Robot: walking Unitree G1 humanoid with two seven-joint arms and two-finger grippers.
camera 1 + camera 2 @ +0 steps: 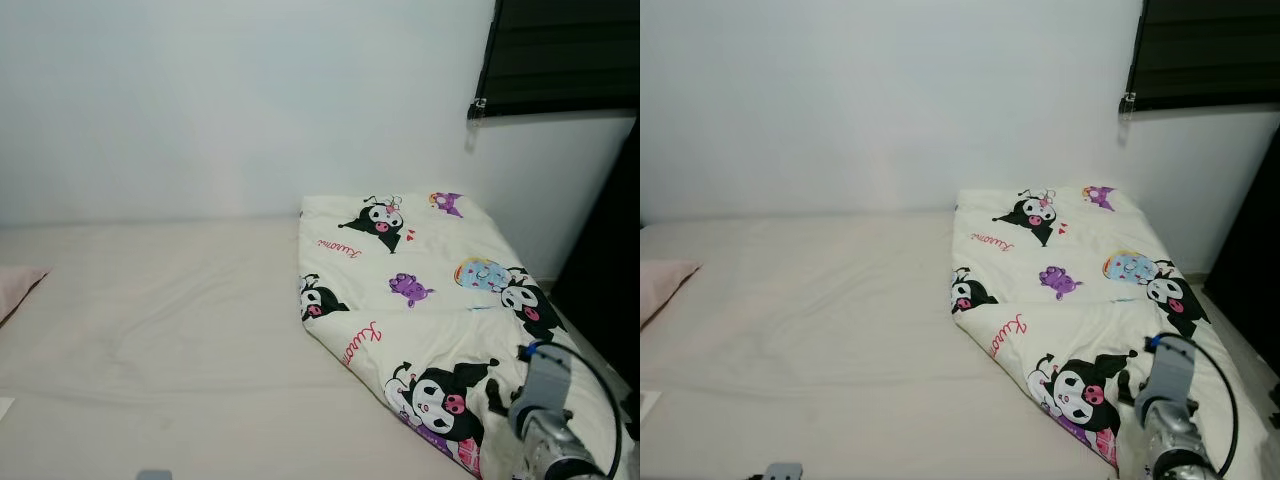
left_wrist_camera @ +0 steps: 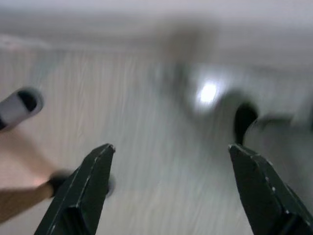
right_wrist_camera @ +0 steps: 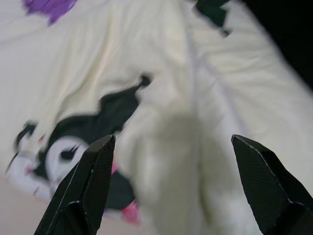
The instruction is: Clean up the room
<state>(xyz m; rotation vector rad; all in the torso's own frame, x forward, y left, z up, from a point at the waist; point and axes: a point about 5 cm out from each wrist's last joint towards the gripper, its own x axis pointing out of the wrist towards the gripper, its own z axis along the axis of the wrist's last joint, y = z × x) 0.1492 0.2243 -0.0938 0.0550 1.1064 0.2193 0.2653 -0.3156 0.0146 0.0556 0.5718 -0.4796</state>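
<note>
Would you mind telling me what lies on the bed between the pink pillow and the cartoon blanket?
Nothing but bare, faintly creased sheet lies between the pillow and the blanket, as the left eye view shows.

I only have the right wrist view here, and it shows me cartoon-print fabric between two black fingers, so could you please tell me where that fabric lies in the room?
Observer: It is a folded quilt lying on the right side of a bed, against the white wall.
Operator: Thank you. Is the rest of the bed covered as well?
Observer: No, the mattress to the left of the quilt is bare, with a pink pillow at its far left edge.
Operator: And is the left gripper near the bed?
Observer: Its wrist view is blurred; the left gripper has its fingers wide apart over a pale surface.
</note>
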